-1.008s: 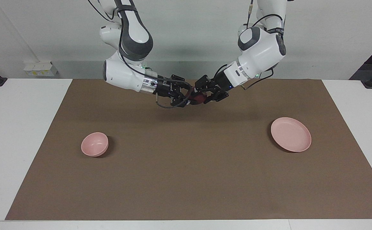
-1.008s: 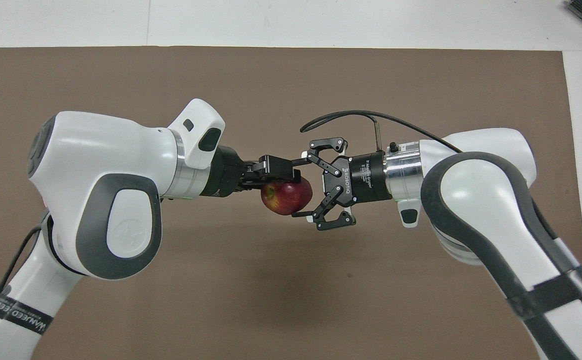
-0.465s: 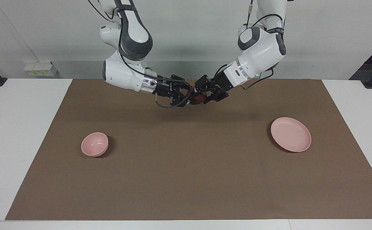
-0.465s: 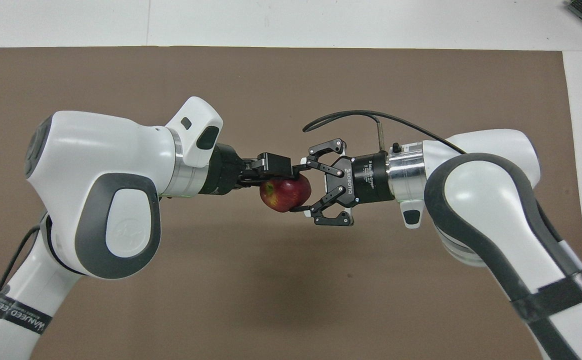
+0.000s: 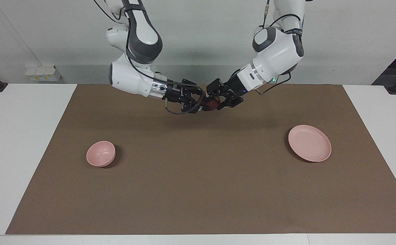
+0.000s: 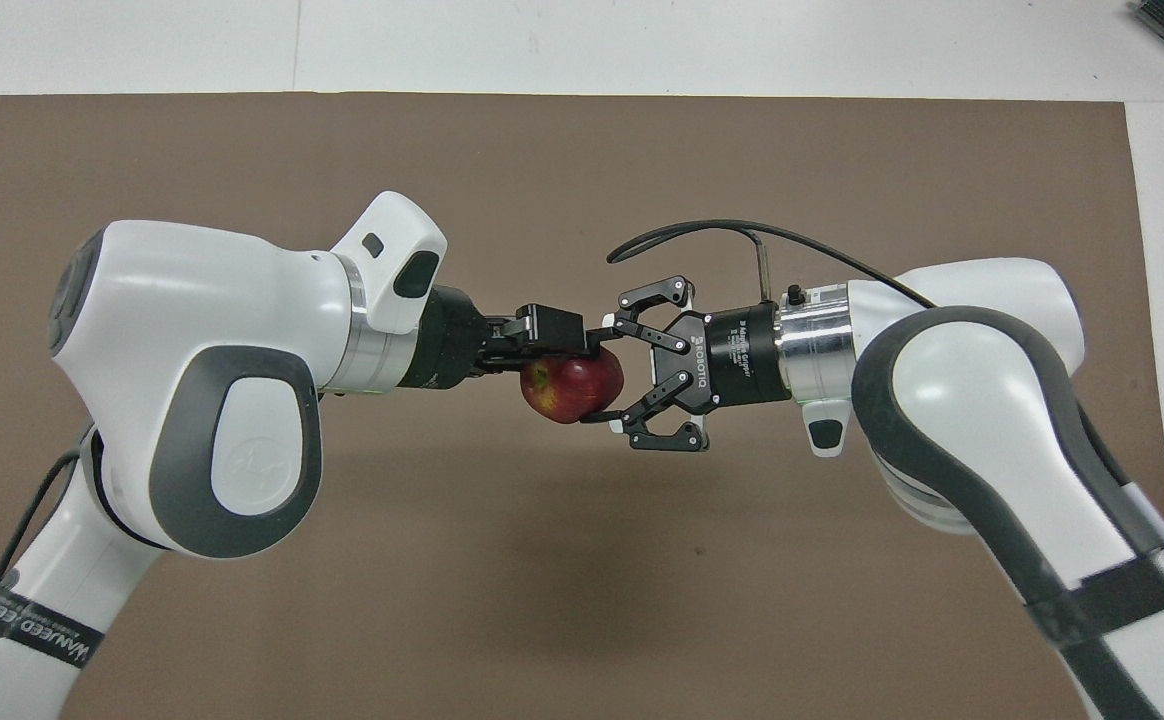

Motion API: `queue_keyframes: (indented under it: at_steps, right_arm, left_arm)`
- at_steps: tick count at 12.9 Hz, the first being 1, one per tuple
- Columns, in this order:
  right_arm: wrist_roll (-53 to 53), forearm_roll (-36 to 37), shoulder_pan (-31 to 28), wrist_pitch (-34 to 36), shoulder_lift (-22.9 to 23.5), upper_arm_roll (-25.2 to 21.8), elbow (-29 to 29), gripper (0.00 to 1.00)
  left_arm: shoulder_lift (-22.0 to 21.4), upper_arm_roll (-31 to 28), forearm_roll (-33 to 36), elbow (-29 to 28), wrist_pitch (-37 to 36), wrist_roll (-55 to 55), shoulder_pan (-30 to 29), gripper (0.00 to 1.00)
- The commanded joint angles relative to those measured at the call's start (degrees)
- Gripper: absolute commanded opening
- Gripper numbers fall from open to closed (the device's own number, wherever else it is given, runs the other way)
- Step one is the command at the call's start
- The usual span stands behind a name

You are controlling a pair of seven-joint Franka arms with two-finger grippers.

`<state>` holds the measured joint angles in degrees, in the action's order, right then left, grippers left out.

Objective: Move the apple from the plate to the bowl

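Between the two grippers, over mid-worktop (image 5: 198,190), the apple (image 6: 572,388) was clamped by the right gripper (image 6: 604,375); whether the left gripper (image 6: 582,350) had released could not be told. Handover was judged underway; carriage over the bowl (image 5: 100,153) was called for.

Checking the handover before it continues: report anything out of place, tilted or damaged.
Nothing spilled or damaged. The apple hangs in midair between the left tool and the right tool, which is shut on it; plate and bowl sit flat.
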<state>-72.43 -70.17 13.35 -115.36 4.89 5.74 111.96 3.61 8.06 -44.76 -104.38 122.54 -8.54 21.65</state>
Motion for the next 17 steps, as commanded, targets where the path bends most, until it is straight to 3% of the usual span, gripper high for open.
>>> queue_keyframes:
  at_steps: [1, 4, 8, 15, 17]
  right_arm:
    - [-0.8, 0.6, 0.5, -3.0, 0.6, 0.4, -0.2, 0.0]
    - [-0.8, 3.4, 0.0, -3.8, 1.2, 0.3, -0.5, 0.0]
    - [-0.3, 14.7, -2.4, -3.6, 1.9, 0.1, -0.6, 0.0]
    - [0.1, 45.0, -3.3, -5.6, 6.2, 0.1, -6.9, 0.0]
    - [4.5, 59.6, -3.6, -5.7, 7.1, 0.2, -8.2, 0.0]
  left_arm:
    - [-0.6, 0.6, 3.7, 2.2, -2.2, -2.6, 0.5, 1.0]
    - [-1.2, 0.6, 10.5, 2.3, -3.0, -2.6, 0.2, 1.0]
    - [-1.0, -0.1, 20.5, 3.7, -3.7, -2.1, -0.5, 1.0]
    - [-1.1, -0.2, 37.9, 6.5, -8.0, 2.2, -5.9, 1.0]
    - [-1.2, -0.2, 39.5, 9.3, -12.6, 7.5, -9.3, 1.0]
